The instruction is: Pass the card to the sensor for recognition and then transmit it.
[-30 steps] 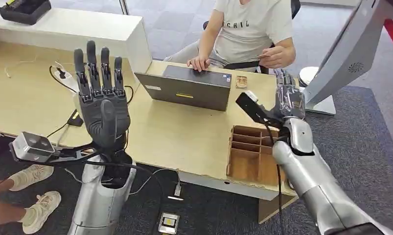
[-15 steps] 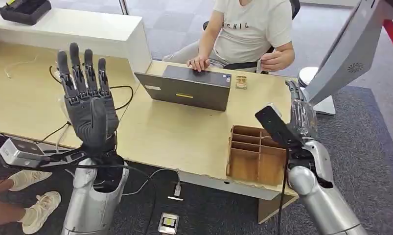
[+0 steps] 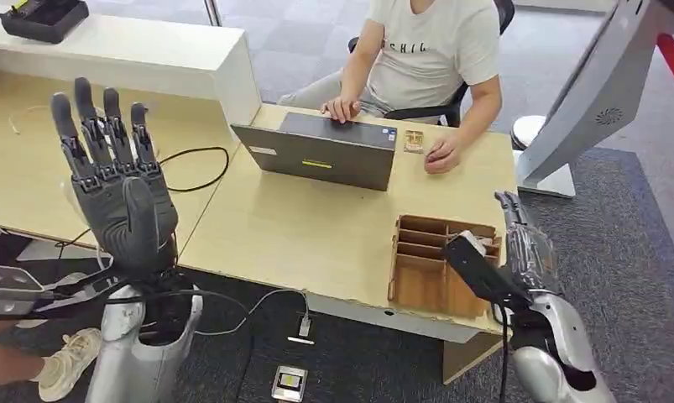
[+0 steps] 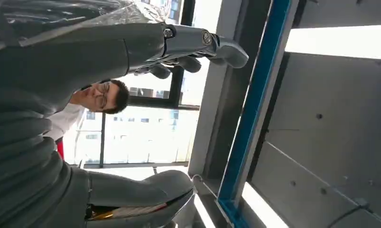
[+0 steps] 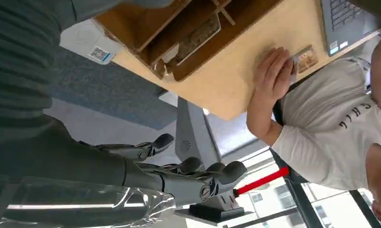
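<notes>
Reaching up beside the desk [image 3: 300, 243], the left hand [image 3: 115, 189] stands upright, fingers spread, holding nothing. Right of the wooden organizer [image 3: 434, 264], the right hand [image 3: 526, 248] hangs released. Beyond the organizer, the card [image 3: 414, 140] lies beside a person's hand [image 3: 442, 155].

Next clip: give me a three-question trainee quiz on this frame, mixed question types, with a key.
1. True or false: the left hand holds a card.
2. Where does the card on the desk lie? A: between the laptop and the person's hand. B: on the floor. C: on the laptop's lid.
3. Which robot hand is nearer the wooden rack?

Key
1. False: it is raised, fingers spread, holding nothing.
2. A.
3. The right hand, just beside the rack's outer end, also holding nothing.
</notes>
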`<action>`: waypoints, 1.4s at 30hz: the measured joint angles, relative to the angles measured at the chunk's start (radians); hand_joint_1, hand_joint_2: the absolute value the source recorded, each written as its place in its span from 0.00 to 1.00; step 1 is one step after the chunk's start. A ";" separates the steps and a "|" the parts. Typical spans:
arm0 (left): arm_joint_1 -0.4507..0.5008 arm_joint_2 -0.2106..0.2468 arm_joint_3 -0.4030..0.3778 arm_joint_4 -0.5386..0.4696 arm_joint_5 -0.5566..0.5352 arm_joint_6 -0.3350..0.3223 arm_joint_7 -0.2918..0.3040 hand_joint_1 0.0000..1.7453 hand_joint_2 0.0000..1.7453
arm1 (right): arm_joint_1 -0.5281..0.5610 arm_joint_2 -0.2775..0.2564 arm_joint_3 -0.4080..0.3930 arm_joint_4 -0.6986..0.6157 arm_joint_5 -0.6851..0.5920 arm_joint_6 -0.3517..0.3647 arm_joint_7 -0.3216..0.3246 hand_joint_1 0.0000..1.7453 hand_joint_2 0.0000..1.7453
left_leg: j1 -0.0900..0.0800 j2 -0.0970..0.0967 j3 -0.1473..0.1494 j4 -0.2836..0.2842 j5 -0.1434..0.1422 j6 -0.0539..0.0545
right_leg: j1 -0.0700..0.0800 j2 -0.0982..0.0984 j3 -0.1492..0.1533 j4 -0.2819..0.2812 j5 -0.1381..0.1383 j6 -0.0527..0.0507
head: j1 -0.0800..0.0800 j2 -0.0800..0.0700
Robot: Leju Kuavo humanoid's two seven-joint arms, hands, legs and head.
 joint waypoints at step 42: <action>-0.047 -0.001 -0.066 0.011 0.044 -0.052 0.000 0.00 1.00 | -0.037 0.087 0.055 0.166 0.097 0.100 -0.006 0.00 1.00 | 0.000 0.000 0.000 0.000 0.000 0.000 | 0.000 0.000 0.000 0.000 0.000 0.000 | 0.000 0.000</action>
